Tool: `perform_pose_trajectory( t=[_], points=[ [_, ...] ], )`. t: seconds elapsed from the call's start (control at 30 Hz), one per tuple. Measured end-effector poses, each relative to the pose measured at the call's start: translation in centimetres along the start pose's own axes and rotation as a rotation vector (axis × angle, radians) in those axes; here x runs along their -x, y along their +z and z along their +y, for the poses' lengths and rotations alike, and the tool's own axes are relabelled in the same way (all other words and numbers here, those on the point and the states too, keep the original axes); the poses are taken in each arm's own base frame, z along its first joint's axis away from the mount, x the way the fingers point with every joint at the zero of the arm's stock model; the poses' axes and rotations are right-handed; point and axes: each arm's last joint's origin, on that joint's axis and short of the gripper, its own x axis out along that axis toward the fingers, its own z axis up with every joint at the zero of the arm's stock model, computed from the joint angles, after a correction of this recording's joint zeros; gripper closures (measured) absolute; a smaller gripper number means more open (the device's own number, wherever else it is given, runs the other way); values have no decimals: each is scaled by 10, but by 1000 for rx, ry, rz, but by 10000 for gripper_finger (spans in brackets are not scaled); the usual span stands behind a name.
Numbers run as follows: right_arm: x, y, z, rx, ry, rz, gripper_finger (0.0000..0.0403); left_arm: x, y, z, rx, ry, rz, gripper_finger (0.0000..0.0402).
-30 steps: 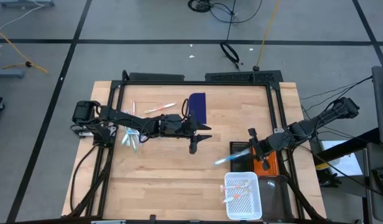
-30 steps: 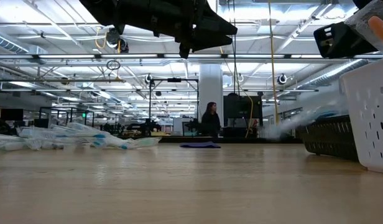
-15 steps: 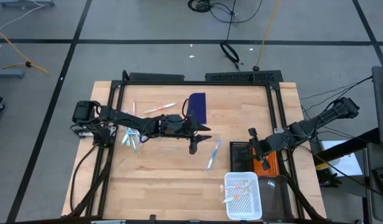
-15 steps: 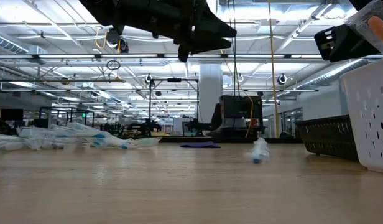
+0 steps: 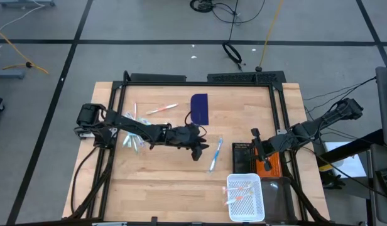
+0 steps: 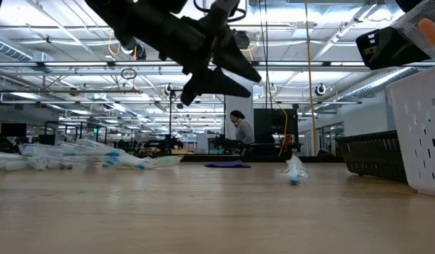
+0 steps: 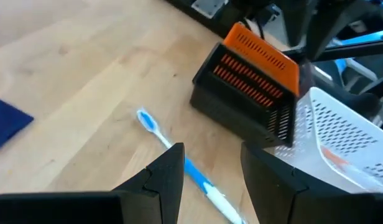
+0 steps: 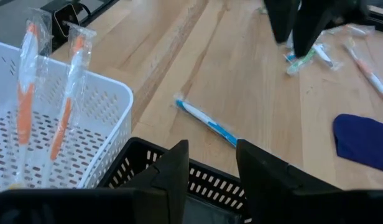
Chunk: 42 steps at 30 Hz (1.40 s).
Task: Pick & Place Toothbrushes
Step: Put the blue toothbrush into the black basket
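Observation:
A light blue toothbrush lies flat on the wooden table, just left of the black basket. My left gripper hovers open above the table beside the brush's handle end. In the left wrist view its fingers stand to either side of the toothbrush without touching it. My right gripper waits open and empty over the black basket, and its wrist view shows the toothbrush on the table ahead. More toothbrushes lie in a pile at the table's left.
A white perforated basket at the near right holds orange wrapped toothbrushes. An orange box sits beside the black basket. A dark blue flat rectangle and a pink toothbrush lie at the far side. A person moves in the room behind.
The blue toothbrush, a blurred streak beside my right gripper a second ago, has dropped onto the table left of the black basket and lies still. My left gripper has sunk, shifted toward the toothbrush and rolled about its own axis, staying open.

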Motion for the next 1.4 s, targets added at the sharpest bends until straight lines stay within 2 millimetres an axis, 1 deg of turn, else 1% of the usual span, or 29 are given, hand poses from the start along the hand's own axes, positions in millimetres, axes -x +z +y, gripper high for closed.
perform_pose_trajectory(
  t=[0.2,0.33,0.43,0.57,0.77,0.9,1.0,1.23,1.33,1.4],
  points=[
    [0,1,0,-2,0,-13,277,-14,-14,8,77,40,35,243],
    [0,1,0,-2,0,-12,277,-30,-20,9,99,68,95,243],
    [0,1,0,0,0,-12,277,-43,-17,4,91,89,162,243],
    [0,1,0,-1,2,-11,277,-59,-14,0,64,169,270,243],
    [0,1,0,-1,2,-10,277,-77,-8,-8,43,174,296,243],
    [0,1,0,0,3,-6,277,-83,-10,-8,46,172,307,243],
    [0,1,0,0,2,-8,277,-82,-12,-6,53,187,334,243],
    [0,1,0,0,3,-11,277,-82,-12,-7,56,179,325,243],
    [0,1,0,1,2,-11,277,-89,-20,-3,77,192,338,243],
    [0,1,0,1,2,-11,277,-95,-29,2,87,203,363,243]
  ],
)
